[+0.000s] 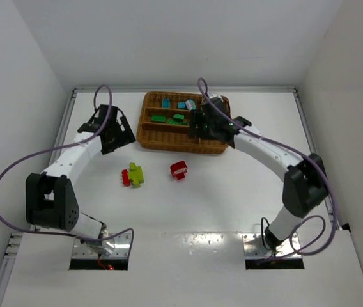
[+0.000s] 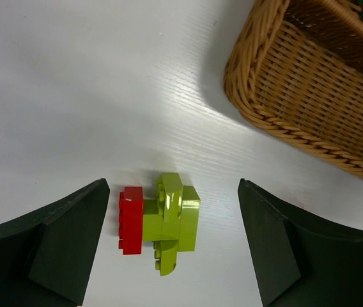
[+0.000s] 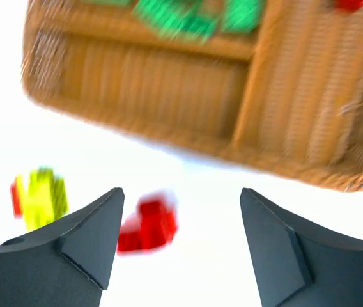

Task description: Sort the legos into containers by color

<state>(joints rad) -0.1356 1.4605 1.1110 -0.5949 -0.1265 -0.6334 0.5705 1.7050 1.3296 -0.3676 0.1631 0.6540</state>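
Two stuck together: lime-yellow brick [image 2: 175, 220] and small red brick [image 2: 130, 219] sit bottom centre of left wrist view; left gripper [image 1: 116, 133], wide open, could easily grab both and mix colours in the wicker tray [image 1: 169, 142]. Right gripper [image 3: 181, 198] open and empty too

"How many bricks are loose on the table?"

"Three. One lime-yellow brick [image 1: 135, 174], one small red brick [image 1: 125, 177] touching it at its nine o'clock, and one lone red brick [image 1: 179, 169] off at its three o'clock."

"And baskets?"

"Just one wicker tray [image 1: 169, 142], at twelve o'clock on the table. I count at least three green bricks [image 1: 158, 119] in it. At their twelve o'clock there look to be three light blue bricks [image 1: 167, 102], the last half hidden."

"Arms?"

"Two: a left arm [image 1: 73, 157] and a right arm [image 1: 264, 147]."
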